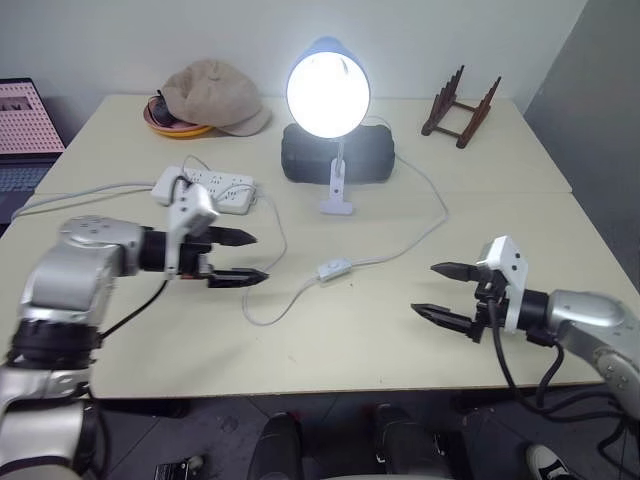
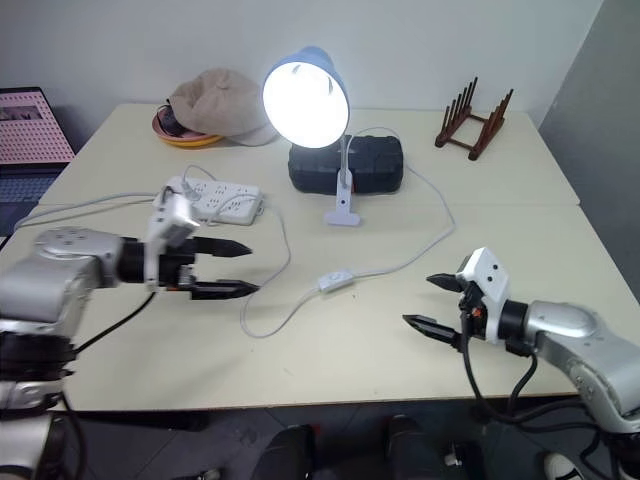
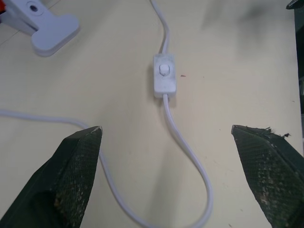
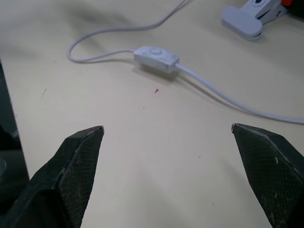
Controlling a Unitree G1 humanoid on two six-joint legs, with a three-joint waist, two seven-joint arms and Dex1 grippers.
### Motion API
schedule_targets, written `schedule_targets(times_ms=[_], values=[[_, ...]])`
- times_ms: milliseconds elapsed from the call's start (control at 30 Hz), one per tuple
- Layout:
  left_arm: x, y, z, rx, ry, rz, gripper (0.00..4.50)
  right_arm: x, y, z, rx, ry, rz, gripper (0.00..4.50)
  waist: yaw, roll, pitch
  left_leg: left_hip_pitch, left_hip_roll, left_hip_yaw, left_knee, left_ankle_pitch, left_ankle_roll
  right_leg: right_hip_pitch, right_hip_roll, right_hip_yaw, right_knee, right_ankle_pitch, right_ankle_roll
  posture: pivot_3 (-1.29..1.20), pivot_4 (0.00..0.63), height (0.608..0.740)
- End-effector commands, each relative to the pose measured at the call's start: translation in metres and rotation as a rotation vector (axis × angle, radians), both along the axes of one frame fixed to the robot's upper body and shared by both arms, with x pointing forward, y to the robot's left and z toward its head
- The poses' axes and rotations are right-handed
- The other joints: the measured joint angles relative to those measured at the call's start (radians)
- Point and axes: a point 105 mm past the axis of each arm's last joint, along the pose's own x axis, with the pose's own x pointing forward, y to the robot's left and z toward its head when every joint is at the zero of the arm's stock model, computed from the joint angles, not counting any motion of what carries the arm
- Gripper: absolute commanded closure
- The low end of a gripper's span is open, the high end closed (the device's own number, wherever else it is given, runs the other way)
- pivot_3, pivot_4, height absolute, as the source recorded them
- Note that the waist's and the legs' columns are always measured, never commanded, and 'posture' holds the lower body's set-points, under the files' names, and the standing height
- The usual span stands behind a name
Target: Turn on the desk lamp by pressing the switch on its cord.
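The desk lamp (image 1: pixel 328 90) stands at the table's middle back, its globe bulb glowing bright under the light-blue shade, clip base (image 1: pixel 337 206) on the tabletop. Its thin white cord (image 1: pixel 425 228) loops forward to the small white switch (image 1: pixel 333 269), which lies flat and untouched; the switch (image 3: pixel 164 75) also shows in the left wrist view. My left gripper (image 1: pixel 245 258) hovers open to the left of the switch, fingers pointing toward it. My right gripper (image 1: pixel 440 291) is open, to the right of the switch and nearer the table's front edge. Neither holds anything.
A white power strip (image 1: pixel 208 189) lies behind my left gripper. A black case (image 1: pixel 337 154) sits behind the lamp. A beige cap (image 1: pixel 213 96) on an orange dish and a wooden rack (image 1: pixel 460 108) stand at the back. A laptop (image 1: pixel 25 130) is at the far left.
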Motion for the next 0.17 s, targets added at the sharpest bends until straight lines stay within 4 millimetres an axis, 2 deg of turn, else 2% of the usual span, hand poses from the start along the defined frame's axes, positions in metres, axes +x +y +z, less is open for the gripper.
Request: schedule_targets(times_ms=[33,167], values=[[-0.0143,0.0052,0.0195,0.022,-0.086,0.034,0.02,0.0044,-0.0123,0.0200,-0.012,-0.029,0.027,0.00,0.002,0.000,0.000,0.000,0.000,0.000,0.000,0.000,0.000,0.000,0.000,0.000,0.000,0.000,0.000,0.00,0.150,0.740],[-0.0185,0.0073,0.0159,0.044,-0.116,0.068,0.02,0.0080,-0.0199,0.0275,-0.020,-0.013,0.057,0.00,0.003,0.000,0.000,0.002,0.000,0.001,0.000,0.000,0.000,0.002,-0.001,0.001,0.000,0.000,0.000,0.00,0.150,0.740]])
